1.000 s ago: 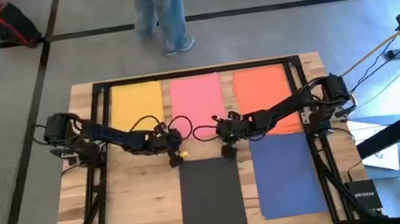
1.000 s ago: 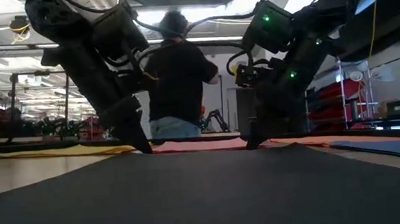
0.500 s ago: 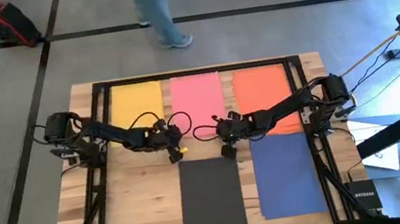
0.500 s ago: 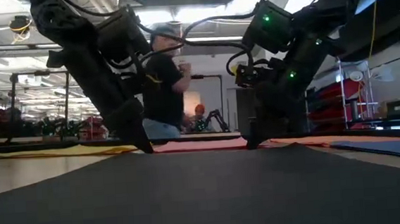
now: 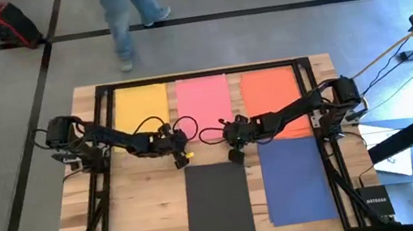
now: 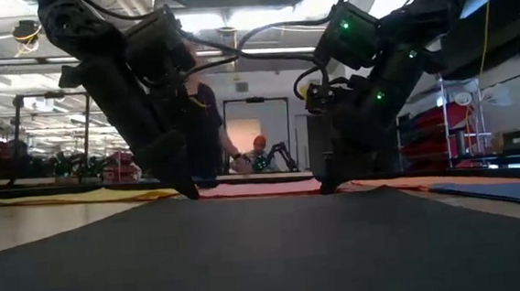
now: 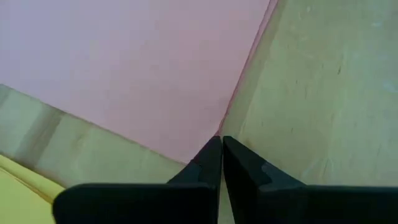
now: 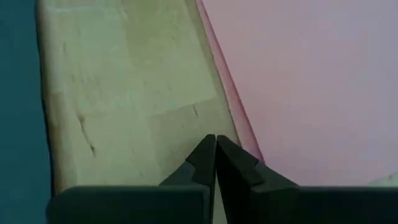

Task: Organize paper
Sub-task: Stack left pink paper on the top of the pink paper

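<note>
At mid-table, left gripper (image 5: 181, 161) and right gripper (image 5: 235, 155) both had fingers pressed together, nothing held, tips down at the near corners of the pink sheet (image 5: 204, 102). Pink lay just beyond both tips, long axis running away from them, arms equally near. Yellow sheet (image 5: 140, 107), orange sheet (image 5: 271, 93), black sheet (image 5: 218, 204), blue sheet (image 5: 296, 180) lay flat around.

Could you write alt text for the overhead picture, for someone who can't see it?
Two dark robot arms reach inward over a wooden table, the left gripper and right gripper at the pink sheet's near corners. Yellow sheet and orange sheet flank it; black sheet and dark blue sheet lie nearer. A person walks beyond.
</note>
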